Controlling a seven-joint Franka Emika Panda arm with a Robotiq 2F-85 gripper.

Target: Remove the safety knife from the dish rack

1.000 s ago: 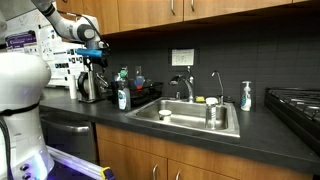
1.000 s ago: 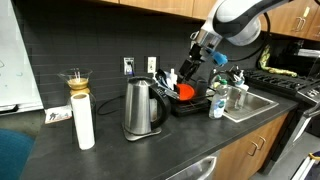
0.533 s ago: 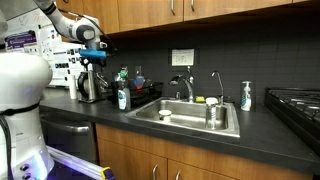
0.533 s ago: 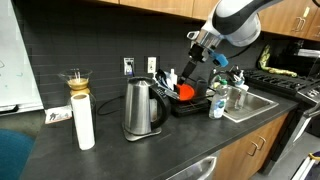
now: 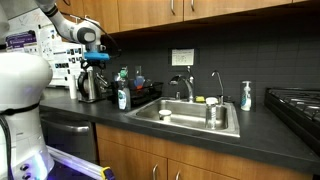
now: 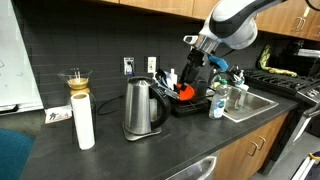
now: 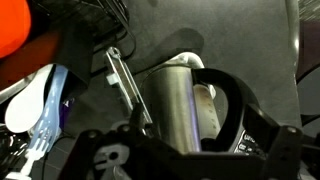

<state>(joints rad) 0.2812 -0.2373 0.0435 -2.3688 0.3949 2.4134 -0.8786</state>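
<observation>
The black dish rack (image 6: 196, 103) stands on the dark counter between the kettle and the sink, and shows in both exterior views (image 5: 142, 96). An orange dish (image 6: 185, 92) sits in it. In the wrist view a slim grey tool (image 7: 117, 74), which looks like the safety knife, lies by the rack's wires next to the kettle. My gripper (image 6: 193, 66) hangs open above the rack's kettle-side end (image 5: 95, 58), holding nothing. Only its black body shows along the bottom of the wrist view.
A steel kettle (image 6: 141, 108) (image 7: 185, 110) with a black handle stands close beside the rack. A paper roll (image 6: 84, 122) and a glass carafe (image 6: 76, 80) stand further along. The steel sink (image 5: 195, 118), a faucet (image 5: 185, 86) and soap bottles (image 5: 122, 97) lie on the rack's other side.
The arm has shifted a little toward the kettle side above the rack. The jaws stay open and nothing has been picked up.
</observation>
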